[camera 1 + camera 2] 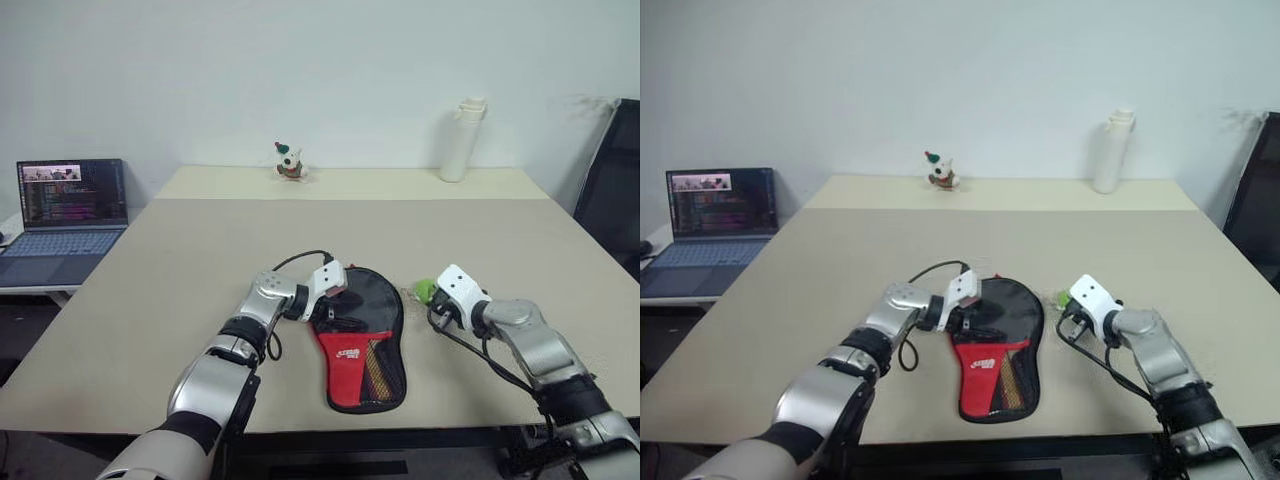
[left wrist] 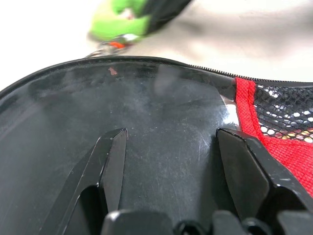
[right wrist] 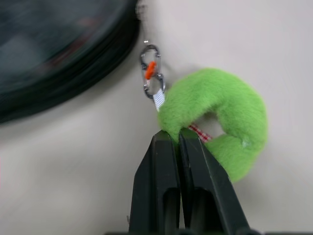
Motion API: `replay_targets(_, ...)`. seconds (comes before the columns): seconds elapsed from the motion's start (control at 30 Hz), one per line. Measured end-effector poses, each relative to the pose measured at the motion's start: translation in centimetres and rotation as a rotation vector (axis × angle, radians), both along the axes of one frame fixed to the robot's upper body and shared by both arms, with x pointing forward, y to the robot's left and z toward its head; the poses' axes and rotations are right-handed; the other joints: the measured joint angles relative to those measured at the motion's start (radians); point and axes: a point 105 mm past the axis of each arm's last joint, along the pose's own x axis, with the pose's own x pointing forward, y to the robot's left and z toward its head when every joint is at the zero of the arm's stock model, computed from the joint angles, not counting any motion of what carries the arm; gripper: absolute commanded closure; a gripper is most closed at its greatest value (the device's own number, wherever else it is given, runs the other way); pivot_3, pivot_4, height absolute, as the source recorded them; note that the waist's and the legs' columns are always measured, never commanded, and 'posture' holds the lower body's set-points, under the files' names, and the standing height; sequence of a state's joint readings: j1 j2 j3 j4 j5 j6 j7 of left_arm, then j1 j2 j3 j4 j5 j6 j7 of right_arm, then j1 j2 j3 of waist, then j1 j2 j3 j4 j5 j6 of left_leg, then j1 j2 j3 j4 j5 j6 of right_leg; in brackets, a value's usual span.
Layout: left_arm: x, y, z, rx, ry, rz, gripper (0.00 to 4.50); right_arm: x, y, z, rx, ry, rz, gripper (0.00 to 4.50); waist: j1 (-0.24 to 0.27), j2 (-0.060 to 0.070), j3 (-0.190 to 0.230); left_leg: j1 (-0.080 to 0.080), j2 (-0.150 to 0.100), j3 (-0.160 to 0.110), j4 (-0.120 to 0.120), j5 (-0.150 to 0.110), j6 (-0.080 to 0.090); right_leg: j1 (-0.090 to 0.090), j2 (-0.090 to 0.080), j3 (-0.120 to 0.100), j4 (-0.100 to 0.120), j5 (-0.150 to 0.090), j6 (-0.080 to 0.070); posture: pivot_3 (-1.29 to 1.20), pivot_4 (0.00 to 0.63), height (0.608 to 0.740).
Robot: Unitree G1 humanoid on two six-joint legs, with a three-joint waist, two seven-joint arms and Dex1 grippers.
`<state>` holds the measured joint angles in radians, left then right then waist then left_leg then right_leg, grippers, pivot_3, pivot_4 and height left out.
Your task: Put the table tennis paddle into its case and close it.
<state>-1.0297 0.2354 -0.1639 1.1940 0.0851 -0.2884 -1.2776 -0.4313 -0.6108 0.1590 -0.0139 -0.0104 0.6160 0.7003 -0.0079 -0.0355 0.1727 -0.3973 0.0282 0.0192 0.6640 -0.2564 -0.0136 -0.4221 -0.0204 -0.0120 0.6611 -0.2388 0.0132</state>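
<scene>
Case [image 1: 364,345] flat on the beige table [image 1: 180,300], near the front edge and about midway between the two arms: round black end toward the far side, red fabric with white logo and mesh pocket toward the near edge. Glossy black round face [image 2: 161,122] close under the left wrist camera, bordered by a zip line and by red fabric and mesh; whether that surface is the paddle or the case's own panel cannot be told.

Green fluffy ring [image 3: 222,120] on the table just beside the case's round end, on the robot's right, joined to the case's edge by a small silver clip with an orange catch [image 3: 151,73] and a short white strap.

Left gripper [image 2: 171,147] over the case's round end at its left rim, fingers [image 2: 115,152] spread well apart above the black surface, nothing between them. Contact with the surface cannot be told.

Right gripper [image 3: 178,139] at the green ring, fingers pressed together, tips against the near edge of the fluff; a pinch of it caught between them.

Farther back on the table: a small plush toy [image 1: 289,162] near the far edge and a white bottle [image 1: 461,140] to its right. Open laptop [image 1: 65,215] on a side surface at the left, dark chair [image 1: 612,190] at the right edge.
</scene>
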Motion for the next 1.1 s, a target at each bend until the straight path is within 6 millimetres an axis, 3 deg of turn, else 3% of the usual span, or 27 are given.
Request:
replay_targets(0.2, -0.1, -0.1, -0.2, -0.001, 0.004, 0.001, 1.33, -5.9, -0.5, -0.4, -0.022, 0.108, 0.044, 4.49, 0.007, 0.0, -0.001, 0.001, 0.0, -0.001, 0.0, 0.0, 0.0, 0.002, 0.0, -0.001, 0.0, 0.0, 0.0, 0.0, 0.15, 0.74)
replay_targets(0.33, -0.1, -0.1, -0.3, 0.001, 0.006, 0.001, 1.33, -9.0, 0.8, -0.6, -0.015, 0.162, 0.101, 4.49, 0.006, 0.0, -0.001, 0.002, 0.0, -0.002, 0.001, 0.0, 0.0, 0.002, 0.0, -0.002, 0.0, 0.0, 0.0, 0.0, 0.15, 0.74)
replay_targets(0.53, -0.1, -0.4, -0.4, 0.0, 0.011, -0.002, 1.33, -15.8, 3.9, -1.6, 0.038, 0.314, 0.247, 4.49, 0.011, 0.0, -0.004, 0.0, 0.0, -0.005, 0.0, 0.0, 0.0, 0.003, 0.0, -0.003, -0.003, -0.001, 0.001, 0.0, 0.15, 0.74)
replay_targets(0.83, -0.1, -0.4, -0.7, 0.017, 0.012, 0.004, 1.33, -18.9, 5.1, -0.6, 0.124, 0.466, 0.384, 4.49, 0.008, -0.001, -0.004, 0.011, 0.001, -0.008, -0.002, 0.0, 0.0, 0.015, 0.0, -0.004, -0.01, -0.001, 0.002, 0.0, 0.15, 0.74)
replay_targets(1.1, -0.1, -0.3, -0.7, 0.017, 0.011, 0.005, 1.33, -20.0, 6.2, 0.0, 0.181, 0.509, 0.449, 4.49, 0.008, -0.001, -0.004, 0.01, 0.001, -0.009, -0.002, -0.001, 0.0, 0.016, 0.0, -0.004, -0.012, 0.0, 0.002, 0.0, 0.15, 0.74)
